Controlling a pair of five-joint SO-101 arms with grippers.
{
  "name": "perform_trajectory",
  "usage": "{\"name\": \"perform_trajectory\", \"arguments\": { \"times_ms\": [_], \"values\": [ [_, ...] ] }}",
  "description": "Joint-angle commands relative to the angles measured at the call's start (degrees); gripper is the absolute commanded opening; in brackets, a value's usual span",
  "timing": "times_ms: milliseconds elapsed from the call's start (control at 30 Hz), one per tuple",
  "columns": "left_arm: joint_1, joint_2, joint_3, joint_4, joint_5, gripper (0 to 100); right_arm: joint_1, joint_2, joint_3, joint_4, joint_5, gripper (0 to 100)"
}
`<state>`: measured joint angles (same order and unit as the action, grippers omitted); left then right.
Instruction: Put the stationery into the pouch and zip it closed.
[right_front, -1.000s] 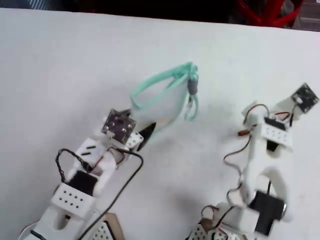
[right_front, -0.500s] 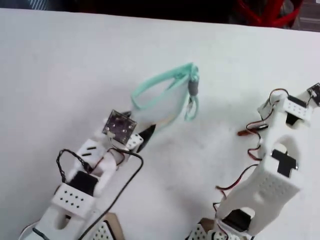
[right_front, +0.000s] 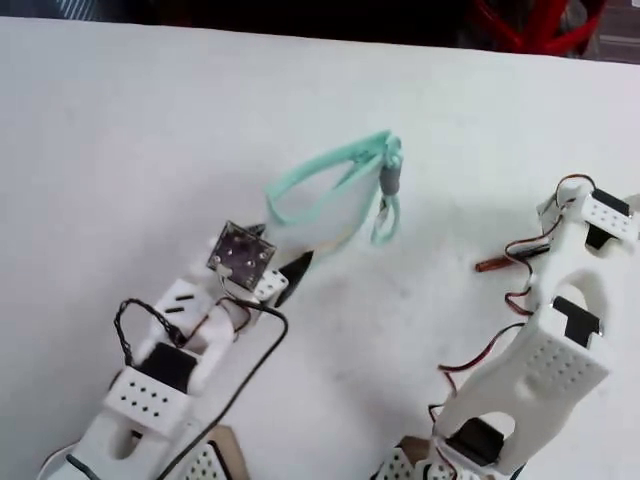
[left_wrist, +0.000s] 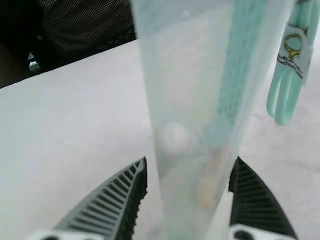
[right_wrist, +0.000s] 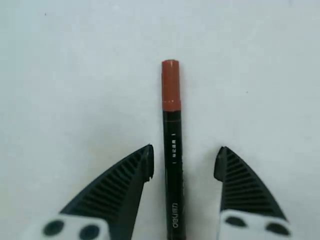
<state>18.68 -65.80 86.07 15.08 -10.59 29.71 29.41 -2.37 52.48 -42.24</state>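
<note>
Well, nearest to me is the pen (right_wrist: 172, 150), lying flat on the white surface (right_wrist: 75, 60) to the right of the high view's middle. My right jaws are spread apart and straddle its black barrel, touching neither side, and its brown cap points away from me. I judge it light, stiff and round, so it will likely roll or skid if one jaw meets it first. I would close squarely on the barrel, below the cap, where it is straight and balanced. Farther off, toward the middle of the high view, my left jaws are clamped on the lower end of the pouch (left_wrist: 190, 90), which stands up off the surface with its mint zipper (left_wrist: 240, 60) open in a loop at the top. It looks soft, thin and translucent, prone to sag and fold, so the mouth may need steadying. Something pale and something orange show dimly through its wall; I cannot tell what. Farthest, the mint pull strap (left_wrist: 282, 97) hangs from the zipper's end, the likely hold for zipping.
</note>
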Motion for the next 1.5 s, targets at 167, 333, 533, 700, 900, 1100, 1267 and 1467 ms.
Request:
{"name": "perform_trajectory", "arguments": {
  "times_ms": [167, 333, 533, 700, 900, 1100, 1267, 1467],
  "values": [
    [0.40, -0.22, -0.35, -1.05, 0.18, 27, -0.31, 9.10, -15.03, 7.69, -0.44, 19.0],
    [0.31, -0.22, -0.35, -1.05, 0.18, 27, -0.57, 19.30, -30.51, 18.68, -0.44, 19.0],
    [0.22, -0.31, -0.35, -1.05, 0.18, 27, -0.57, 32.22, -51.25, 30.55, -0.44, 19.0],
    [0.22, -0.31, -0.35, -1.05, 0.18, 27, -0.57, 40.57, -66.55, 38.55, -0.26, 16.7],
    [0.13, -0.31, -0.35, -1.05, 0.18, 27, -0.48, 47.96, -80.00, 42.68, -0.09, 1.5],
    [0.13, -0.31, -0.35, -1.05, 0.18, 27, -0.48, 51.30, -86.42, 44.79, -0.09, 1.8],
    [0.13, -0.31, -0.35, -1.05, 0.18, 27, -0.22, 51.65, -86.95, 44.79, -0.09, 1.9],
    [0.13, -0.31, -0.35, -1.05, 0.18, 27, -0.48, 51.21, -86.68, 45.67, -0.09, 13.3]
  ]
}}
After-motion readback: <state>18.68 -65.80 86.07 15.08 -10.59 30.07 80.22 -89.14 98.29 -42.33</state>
